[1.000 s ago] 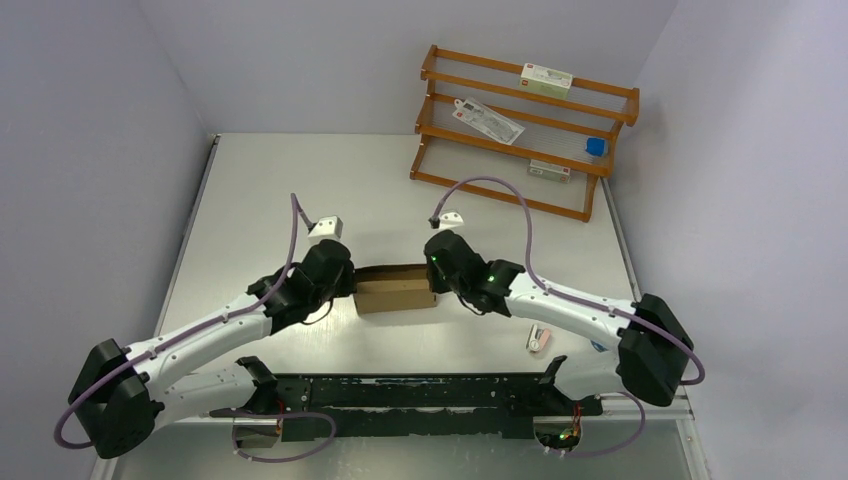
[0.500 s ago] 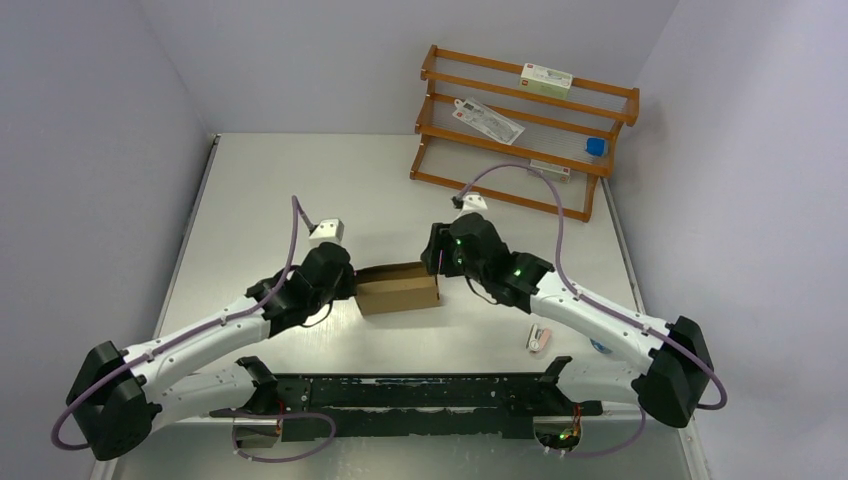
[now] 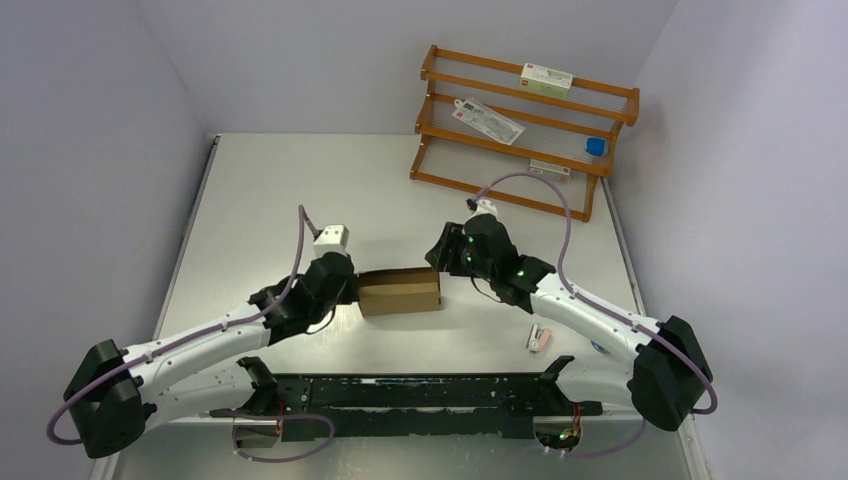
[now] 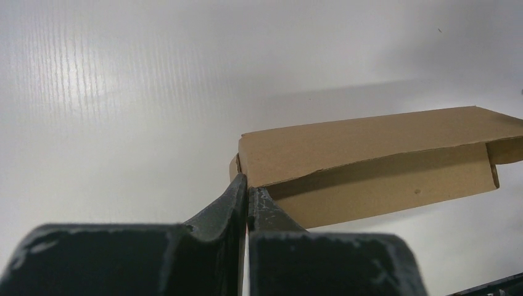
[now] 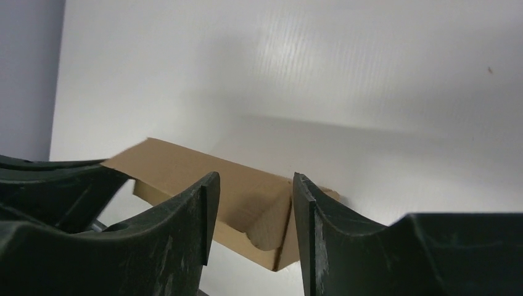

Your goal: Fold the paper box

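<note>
While the carton is light enough to shift under any push, the left pincer (image 4: 247,188) is set against the left end of the paper box (image 3: 400,291); its jaws are pressed together, tips at the box's far left corner; a thin edge of card is nipped between them. I judge it is there as an anchor, so that work on the opposite end does not shove the box away.

The box is held up off the tabletop by the left pincer, between the two arms, its long side running left to right; the body is already squared up into a carton, with its top open between the back and front walls. At the right end a tuck flap (image 5: 262,228) with a rounded edge shows inside the mouth, so that end looks not yet closed.

The right pincer (image 5: 254,179) has its jaws apart with nothing gripped; it hangs at the far right corner of the box, and its own camera sees the open end through the gap between the fingers; whether a finger touches the card I cannot tell. Held wide and aimed there, it seems placed to press or tuck that flap, which would call for a gentle, square push towards the braced left end.
</note>
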`<state>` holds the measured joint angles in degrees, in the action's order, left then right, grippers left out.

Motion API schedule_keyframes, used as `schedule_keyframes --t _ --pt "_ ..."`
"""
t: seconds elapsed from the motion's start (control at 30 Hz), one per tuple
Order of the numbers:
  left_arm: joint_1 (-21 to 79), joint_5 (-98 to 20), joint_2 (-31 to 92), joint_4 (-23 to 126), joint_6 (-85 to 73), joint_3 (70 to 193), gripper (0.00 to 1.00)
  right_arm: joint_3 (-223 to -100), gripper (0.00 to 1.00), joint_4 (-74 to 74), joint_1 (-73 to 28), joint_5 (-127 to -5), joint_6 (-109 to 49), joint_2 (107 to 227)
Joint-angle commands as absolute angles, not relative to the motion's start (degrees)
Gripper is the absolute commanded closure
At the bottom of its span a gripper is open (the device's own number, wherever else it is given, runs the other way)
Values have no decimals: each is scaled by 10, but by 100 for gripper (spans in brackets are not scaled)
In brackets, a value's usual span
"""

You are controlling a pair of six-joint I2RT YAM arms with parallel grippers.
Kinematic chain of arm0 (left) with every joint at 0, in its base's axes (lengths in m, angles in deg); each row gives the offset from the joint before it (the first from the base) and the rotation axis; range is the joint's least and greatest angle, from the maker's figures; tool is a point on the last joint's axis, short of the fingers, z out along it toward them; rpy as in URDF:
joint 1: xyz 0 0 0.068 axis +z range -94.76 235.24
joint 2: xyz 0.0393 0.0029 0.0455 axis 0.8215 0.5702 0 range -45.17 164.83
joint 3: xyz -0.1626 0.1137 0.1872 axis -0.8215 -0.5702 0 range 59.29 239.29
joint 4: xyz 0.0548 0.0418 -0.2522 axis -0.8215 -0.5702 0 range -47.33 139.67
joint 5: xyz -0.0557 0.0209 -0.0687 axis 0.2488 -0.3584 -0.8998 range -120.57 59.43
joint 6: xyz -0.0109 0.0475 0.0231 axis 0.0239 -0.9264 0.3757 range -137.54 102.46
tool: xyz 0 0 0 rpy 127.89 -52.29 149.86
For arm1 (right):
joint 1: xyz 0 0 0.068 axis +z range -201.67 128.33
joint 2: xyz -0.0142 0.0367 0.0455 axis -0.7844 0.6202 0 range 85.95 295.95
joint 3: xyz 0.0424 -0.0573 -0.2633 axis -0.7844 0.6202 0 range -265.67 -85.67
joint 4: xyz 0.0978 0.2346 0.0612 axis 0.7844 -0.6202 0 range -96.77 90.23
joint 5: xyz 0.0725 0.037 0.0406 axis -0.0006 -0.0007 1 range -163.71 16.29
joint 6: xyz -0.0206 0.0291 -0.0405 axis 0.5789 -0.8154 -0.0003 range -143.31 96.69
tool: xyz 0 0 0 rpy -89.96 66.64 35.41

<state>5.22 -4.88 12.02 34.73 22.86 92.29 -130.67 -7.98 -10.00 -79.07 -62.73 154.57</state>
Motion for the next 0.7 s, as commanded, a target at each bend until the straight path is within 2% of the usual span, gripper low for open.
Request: schedule_keyframes --t 0.0,0.2,0.3,0.5,0.67 --pt "33 -30 122 343 221 902 95 -1260 49 -56 -101 -778 -636 1537" --pt "19 -30 124 371 206 891 95 -1191 50 -26 -101 -765 -625 1511" --pt "16 -36 121 377 201 887 91 -1169 51 -15 -100 -761 -621 1495" --pt "16 -41 91 352 225 885 69 -1144 50 -1 -95 -759 -614 1471" --pt "16 -30 40 296 250 894 58 -1169 49 -13 -96 -779 -585 1452"
